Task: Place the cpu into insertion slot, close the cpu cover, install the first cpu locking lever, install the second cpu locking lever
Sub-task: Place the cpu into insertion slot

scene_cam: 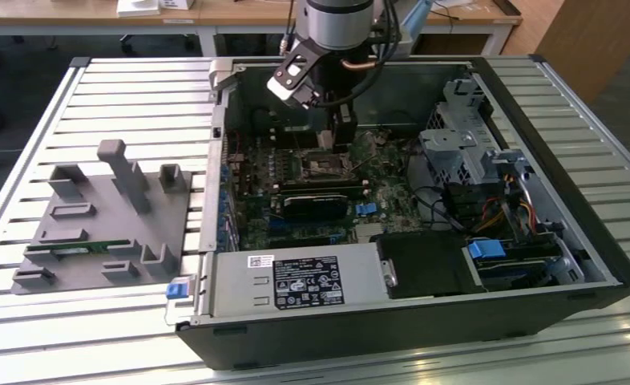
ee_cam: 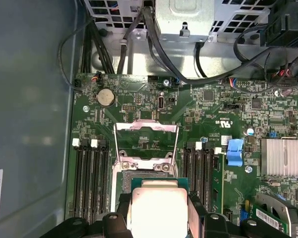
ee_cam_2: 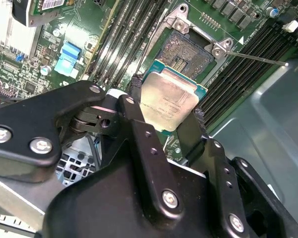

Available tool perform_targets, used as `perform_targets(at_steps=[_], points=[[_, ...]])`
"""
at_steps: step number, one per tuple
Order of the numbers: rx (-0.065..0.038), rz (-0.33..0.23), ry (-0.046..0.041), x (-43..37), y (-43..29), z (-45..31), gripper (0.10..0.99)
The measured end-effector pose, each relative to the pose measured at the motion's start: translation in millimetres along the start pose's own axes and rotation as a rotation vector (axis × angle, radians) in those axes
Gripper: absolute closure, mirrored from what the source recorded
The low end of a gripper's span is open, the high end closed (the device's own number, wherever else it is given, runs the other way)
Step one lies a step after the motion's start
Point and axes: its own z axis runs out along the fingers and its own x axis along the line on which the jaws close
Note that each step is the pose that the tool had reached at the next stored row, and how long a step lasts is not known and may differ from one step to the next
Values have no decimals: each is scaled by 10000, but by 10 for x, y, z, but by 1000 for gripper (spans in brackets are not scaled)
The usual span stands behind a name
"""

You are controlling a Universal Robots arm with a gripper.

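My gripper [ee_cam_2: 167,108] is shut on the cpu [ee_cam_2: 170,100], a flat square chip with a silver-grey top, its black fingers [ee_cam_2: 135,99] pressing two opposite edges. The chip hangs tilted just above the insertion slot [ee_cam_2: 189,53], whose brownish pin field lies bare in its dark frame. In the first wrist view the cpu [ee_cam: 159,212] sits at the near edge of the insertion slot [ee_cam: 145,175], and the cpu cover [ee_cam: 145,141] stands swung up behind it. A thin locking lever [ee_cam_2: 258,58] juts out beside the socket. In the exterior view the gripper [scene_cam: 342,135] hovers over the socket [scene_cam: 324,167].
Black memory slots [ee_cam: 92,178] flank the socket on both sides. A blue connector [ee_cam: 235,151] and a finned silver heatsink [ee_cam: 282,157] lie beyond. The open computer case [scene_cam: 571,241] walls in the board. A grey fixture [scene_cam: 107,216] sits at the exterior view's left.
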Motion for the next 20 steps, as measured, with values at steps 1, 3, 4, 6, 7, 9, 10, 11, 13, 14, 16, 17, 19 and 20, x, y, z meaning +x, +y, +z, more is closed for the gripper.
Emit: perform_targets(at_steps=[1, 3, 4, 6, 7, 9, 10, 11, 13, 14, 16, 17, 19, 20], points=[[-1, 0, 2, 0, -1, 2, 553], [-1, -1, 2, 0, -1, 5, 553], [-2, -1, 3, 0, -1, 8, 553], [-1, -1, 3, 0, -2, 11, 553], [-1, -1, 2, 0, -3, 12, 553], [-1, 0, 3, 0, -5, 15, 553], [-2, 1, 3, 0, -7, 16, 553], [-2, 0, 3, 0, -9, 18, 553], [-2, 0, 3, 1, -14, 22, 553], [-3, 0, 6, 1, -14, 27, 553], [-1, 12, -2, 7, -16, 37, 553], [-3, 21, -2, 11, -16, 45, 553], [-2, 47, -6, 21, -17, 64, 553], [-2, 55, -8, 25, -18, 76, 553]])
